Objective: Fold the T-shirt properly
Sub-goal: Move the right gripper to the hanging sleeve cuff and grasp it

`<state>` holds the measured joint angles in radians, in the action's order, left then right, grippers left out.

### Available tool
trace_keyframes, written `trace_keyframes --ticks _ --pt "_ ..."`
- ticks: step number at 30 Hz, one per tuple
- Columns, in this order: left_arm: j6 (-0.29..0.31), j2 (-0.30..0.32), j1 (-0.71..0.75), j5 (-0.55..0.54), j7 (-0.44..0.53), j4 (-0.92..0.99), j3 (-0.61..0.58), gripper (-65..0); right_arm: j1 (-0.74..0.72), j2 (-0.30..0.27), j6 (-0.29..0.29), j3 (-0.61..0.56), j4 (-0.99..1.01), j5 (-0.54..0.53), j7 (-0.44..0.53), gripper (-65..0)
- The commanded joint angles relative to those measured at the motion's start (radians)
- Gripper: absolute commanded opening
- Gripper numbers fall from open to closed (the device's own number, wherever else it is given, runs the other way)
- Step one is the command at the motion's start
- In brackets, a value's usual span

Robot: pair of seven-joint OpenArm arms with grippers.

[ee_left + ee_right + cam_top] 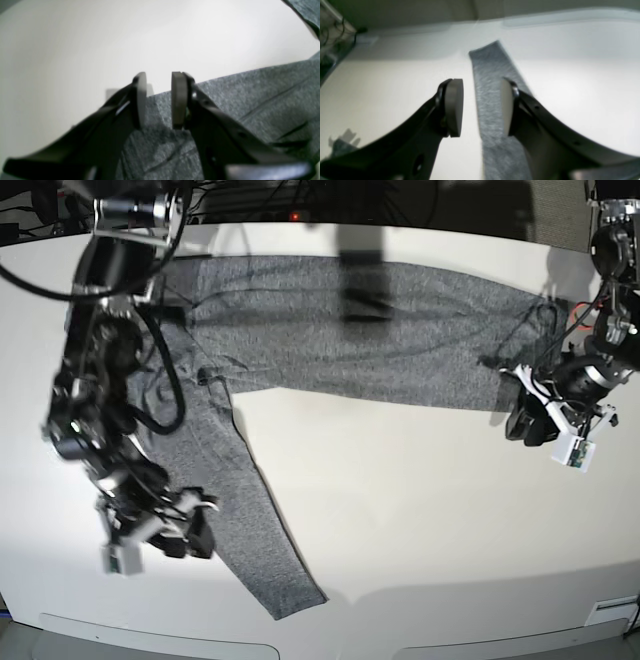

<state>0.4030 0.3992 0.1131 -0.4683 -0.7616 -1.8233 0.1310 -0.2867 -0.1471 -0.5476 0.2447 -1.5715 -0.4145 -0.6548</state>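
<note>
The heather-grey T-shirt [400,330] lies spread across the back of the white table, and one long sleeve [245,520] runs down toward the front edge. My right gripper [192,535] is open at the sleeve's left edge. In the right wrist view the sleeve [490,75] runs away between the open pads of the right gripper [480,107]. My left gripper [522,423] is open at the shirt's right end. In the left wrist view the left gripper [158,100] hovers over the T-shirt's [250,100] edge with nothing between the pads.
Bare white table [420,510] lies in front of the shirt. Black cables [300,200] run along the back edge, and more cables [330,37] lie off the table's side. The table's front edge [450,645] is close below the sleeve end.
</note>
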Motion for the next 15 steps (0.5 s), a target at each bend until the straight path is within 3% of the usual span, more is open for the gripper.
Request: trace_keyframes --ticks 1,4,7,12,15 --pt "0.004 0.014 -0.013 -0.010 0.026 -0.017 0.008 -48.2 -0.066 -0.011 -0.001 -0.020 0.041 0.002 0.031 -40.0" --pt "0.004 0.014 -0.013 -0.010 0.026 -0.017 0.008 -48.2 -0.183 -0.011 0.011 -0.079 0.239 0.061 0.050 -40.0" --pt "0.003 0.014 -0.013 -0.011 0.025 -0.017 0.008 -48.2 -0.279 -0.010 0.060 -0.102 0.426 0.081 0.109 -40.0" --pt "0.002 0.013 -0.013 -0.085 -0.005 -0.017 0.008 -48.2 -0.391 0.018 0.061 -0.101 0.695 0.084 0.187 -40.0" --pt "0.004 0.013 -0.013 -0.109 -0.028 -0.017 0.008 -48.2 -0.420 0.044 0.072 -0.101 0.814 0.179 0.266 -40.0"
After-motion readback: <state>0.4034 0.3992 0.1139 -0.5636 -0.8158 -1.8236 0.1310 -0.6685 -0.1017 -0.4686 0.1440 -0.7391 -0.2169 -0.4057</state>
